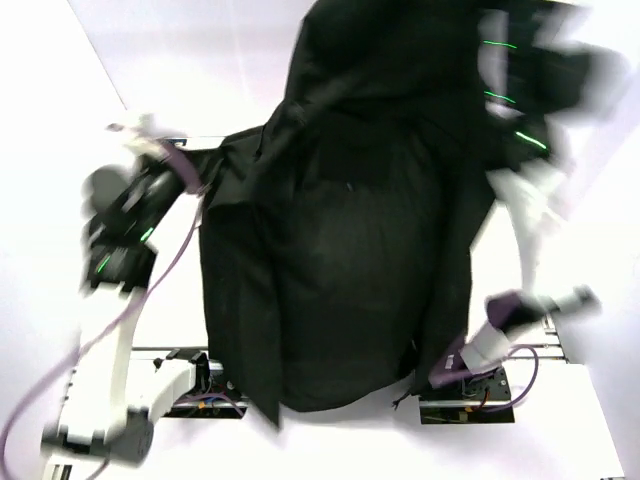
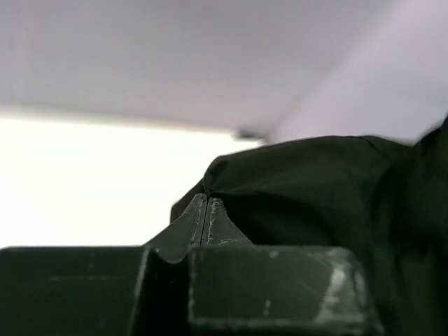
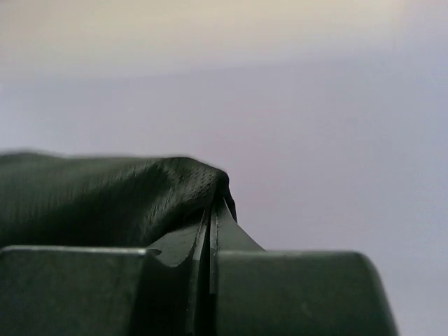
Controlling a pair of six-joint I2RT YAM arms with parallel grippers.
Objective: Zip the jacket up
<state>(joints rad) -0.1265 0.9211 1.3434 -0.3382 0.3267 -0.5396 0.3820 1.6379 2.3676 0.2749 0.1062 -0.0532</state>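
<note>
- the jacket (image 1: 340,230) hangs spread between both arms, above the white table (image 1: 40,150)
- left gripper (image 2: 206,204) pressed together, pinching a jacket edge
- right gripper (image 3: 213,210) likewise clamped on a fold of its fabric

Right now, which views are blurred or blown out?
Top external: left arm and right arm motion-smeared, right worse; jacket fairly sharp, table blown out. Left wrist: white glare at left. Right wrist: jacket weave crisp, background featureless haze.
</note>
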